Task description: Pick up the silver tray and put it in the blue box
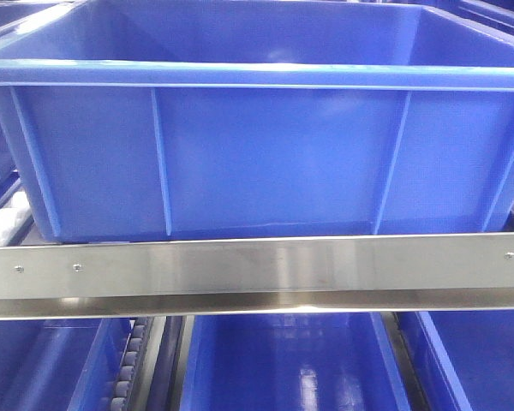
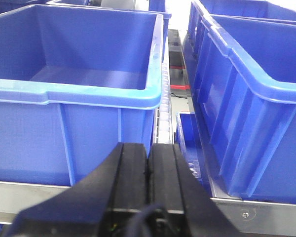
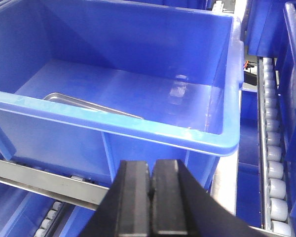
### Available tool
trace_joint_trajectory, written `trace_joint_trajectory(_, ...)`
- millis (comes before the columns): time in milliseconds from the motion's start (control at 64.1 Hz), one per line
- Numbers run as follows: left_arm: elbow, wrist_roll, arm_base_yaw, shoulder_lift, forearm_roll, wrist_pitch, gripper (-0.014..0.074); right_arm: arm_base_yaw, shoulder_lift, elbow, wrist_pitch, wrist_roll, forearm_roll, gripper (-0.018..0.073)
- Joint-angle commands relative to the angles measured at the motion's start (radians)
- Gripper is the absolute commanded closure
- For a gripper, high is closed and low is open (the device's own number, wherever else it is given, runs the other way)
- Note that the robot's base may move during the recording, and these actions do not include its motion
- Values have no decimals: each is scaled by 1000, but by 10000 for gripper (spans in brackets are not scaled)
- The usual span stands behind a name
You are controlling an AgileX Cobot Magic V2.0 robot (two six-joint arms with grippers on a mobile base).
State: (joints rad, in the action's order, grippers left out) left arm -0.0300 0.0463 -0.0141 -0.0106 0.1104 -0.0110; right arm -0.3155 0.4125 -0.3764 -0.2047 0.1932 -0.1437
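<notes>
The blue box (image 1: pixel 265 145) fills the front view, standing on a steel rail. In the right wrist view the silver tray (image 3: pixel 84 105) lies on the floor of the blue box (image 3: pixel 138 126), toward its near left. Only the tray's far rim and a strip of floor show above the box's near wall. My right gripper (image 3: pixel 152 165) is shut and empty, just outside and below the near rim. My left gripper (image 2: pixel 149 148) is also shut and empty, in front of the gap at the near left corner of the blue box (image 2: pixel 79 123). Neither gripper shows in the front view.
A steel rail (image 1: pixel 257 265) runs under the box, with lower blue bins (image 1: pixel 291 360) beneath it. Roller tracks (image 3: pixel 274 148) run along the box's right side. More blue crates (image 2: pixel 251 98) stand to the right, with a small bin (image 2: pixel 187 133) lower between them.
</notes>
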Motion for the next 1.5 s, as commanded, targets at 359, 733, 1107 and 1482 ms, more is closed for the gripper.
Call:
trace_joint_trajectory(359,4,-1,1,-17,8,95,701,284,-187,202,113,-124,60,510)
trace_joint_trajectory(733,4,-1,1,-17,8,95,701,355,-440,409,154,-126,132,510)
trace_joint_trajectory(1107,4,-1,1,-17,8,95,701,353,-443,409,159,-124,132,510)
trace_joint_trajectory(1482,4,-1,1,-17,8,95,701,353,-443,409,159,-124,132,510)
